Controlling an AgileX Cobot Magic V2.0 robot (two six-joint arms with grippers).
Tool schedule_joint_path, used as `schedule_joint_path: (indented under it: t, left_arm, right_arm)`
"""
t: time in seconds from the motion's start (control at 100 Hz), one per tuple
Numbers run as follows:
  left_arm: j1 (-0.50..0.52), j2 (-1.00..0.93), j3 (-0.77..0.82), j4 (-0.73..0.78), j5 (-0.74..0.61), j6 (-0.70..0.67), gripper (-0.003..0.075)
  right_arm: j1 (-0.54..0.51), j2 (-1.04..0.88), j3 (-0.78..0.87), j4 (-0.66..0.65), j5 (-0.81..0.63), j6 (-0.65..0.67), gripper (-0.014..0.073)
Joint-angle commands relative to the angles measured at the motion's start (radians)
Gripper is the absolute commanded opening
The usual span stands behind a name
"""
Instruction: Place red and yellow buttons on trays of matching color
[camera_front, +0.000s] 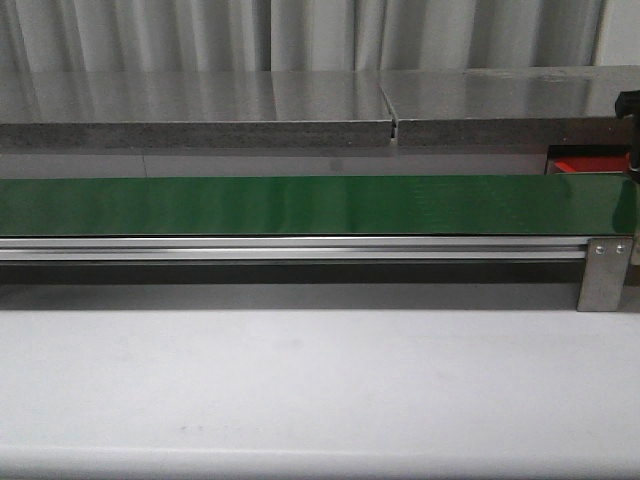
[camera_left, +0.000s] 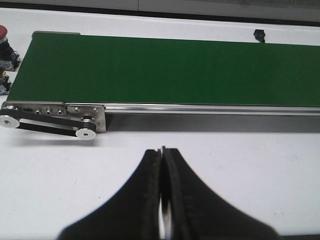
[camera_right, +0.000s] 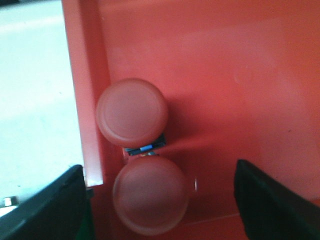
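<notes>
Two red buttons (camera_right: 132, 112) in red tray (camera_right: 240, 75).
Right fingers (camera_right: 47, 205) spread wide, empty; left fingers (camera_left: 150, 200) pressed together, empty.

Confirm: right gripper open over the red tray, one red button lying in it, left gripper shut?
Not quite: the right wrist view shows two red buttons in the red tray, not one. The right gripper is open over it and the left gripper is shut.

Two red buttons (camera_right: 132, 112) on red tray (camera_right: 240, 75); green belt (camera_front: 300, 205).
</notes>
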Motion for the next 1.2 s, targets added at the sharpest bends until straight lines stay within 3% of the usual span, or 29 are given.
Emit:
schedule_joint_path:
  t: [0.0,0.13,0.25,0.54,1.19]
  left_arm:
    - [-0.001,-0.002,-0.026,-0.005,-0.069,-0.011,-0.002]
    - [-0.001,-0.002,-0.026,-0.005,-0.069,-0.011,-0.002]
    - [-0.001,-0.002,-0.026,-0.005,-0.069,-0.011,-0.002]
    - [-0.001,-0.002,-0.026,-0.005,-0.069,-0.011,-0.002]
    - [-0.001,-0.002,-0.026,-0.005,-0.069,-0.011,-0.002]
  right_arm:
    - [0.004,-0.11,-0.021,-0.015,-0.034,-0.008,0.0594]
    - [0.028,-0.191,0.031,-0.015,-0.035,-0.06,0.0548]
    - [0.05,-0.27,0.097,-0.015,-0.036,-0.089,0.0428]
    - [0.113,-0.457,0.257,-0.015,-0.032,-0.098,-0.0124]
    - [0.153,-0.944,0.603,-0.015,-0.039,-0.098,-0.0117]
